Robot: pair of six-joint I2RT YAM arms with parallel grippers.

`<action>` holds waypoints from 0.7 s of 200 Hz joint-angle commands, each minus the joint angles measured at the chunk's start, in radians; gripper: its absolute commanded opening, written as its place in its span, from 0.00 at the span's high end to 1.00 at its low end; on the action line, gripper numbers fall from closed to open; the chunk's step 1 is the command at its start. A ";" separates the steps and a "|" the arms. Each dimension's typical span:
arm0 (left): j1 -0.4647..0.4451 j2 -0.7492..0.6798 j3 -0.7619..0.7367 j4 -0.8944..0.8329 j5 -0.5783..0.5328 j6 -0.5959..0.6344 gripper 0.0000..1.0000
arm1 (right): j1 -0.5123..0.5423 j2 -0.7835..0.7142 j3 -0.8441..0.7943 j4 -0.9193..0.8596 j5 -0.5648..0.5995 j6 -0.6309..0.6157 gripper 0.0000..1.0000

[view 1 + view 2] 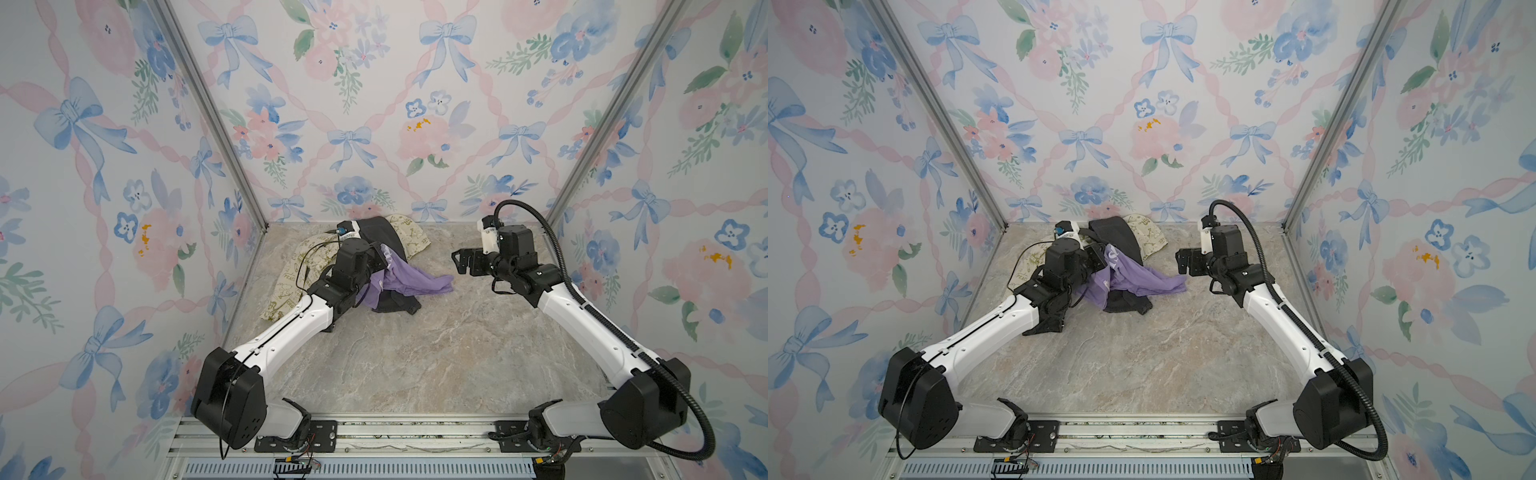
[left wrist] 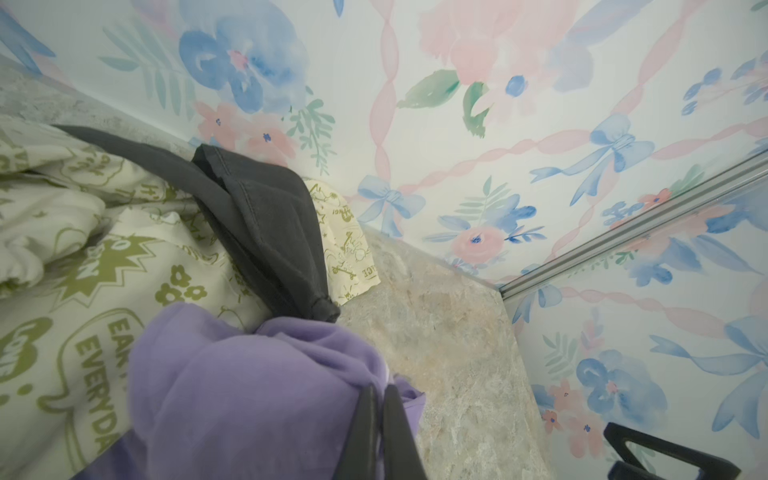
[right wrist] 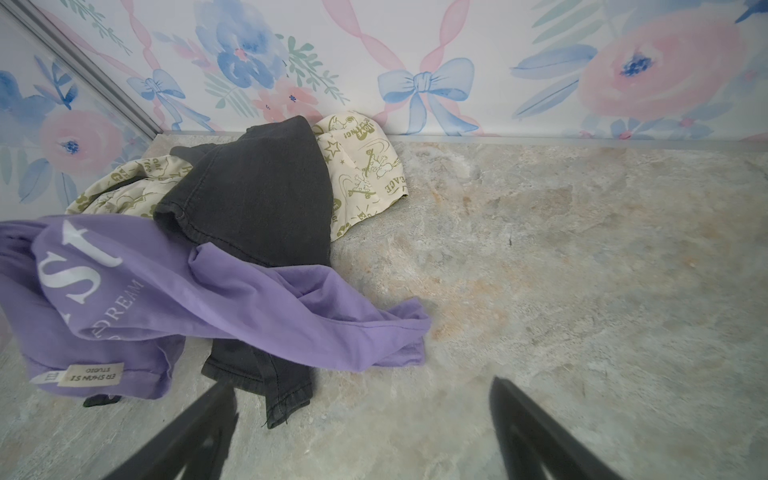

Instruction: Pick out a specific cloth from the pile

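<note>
The cloth (image 1: 415, 280), a lavender T-shirt with white lettering, lies draped over the right side of the pile (image 1: 382, 232) in both top views. My left gripper (image 2: 380, 388) is shut on a fold of the cloth (image 2: 249, 374), pinched between its dark fingers. Part of the shirt hangs raised at the left gripper (image 1: 1100, 255), while a sleeve trails right on the tabletop (image 1: 1167, 282). My right gripper (image 3: 363, 382) stands open just right of the cloth (image 3: 249, 299), holding nothing. The charcoal garment (image 3: 257, 187) and the cream printed fabric (image 3: 365, 166) lie beneath and behind.
The pile sits near the back left corner of the marble-look tabletop (image 1: 415, 365). Floral walls (image 1: 374, 124) close in the back and both sides, with metal corner posts (image 1: 216, 124). My left arm (image 1: 291, 328) lies over the cream fabric (image 1: 286, 282).
</note>
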 commanded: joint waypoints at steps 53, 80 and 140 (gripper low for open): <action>-0.016 -0.073 0.089 0.208 0.007 0.138 1.00 | 0.012 -0.014 0.028 -0.013 -0.014 -0.015 0.03; -0.020 -0.063 0.138 0.239 0.041 0.166 1.00 | 0.016 -0.014 0.029 -0.013 -0.014 -0.015 0.03; -0.032 0.010 0.355 0.248 0.145 0.245 1.00 | 0.022 -0.011 0.048 -0.009 -0.007 -0.014 0.03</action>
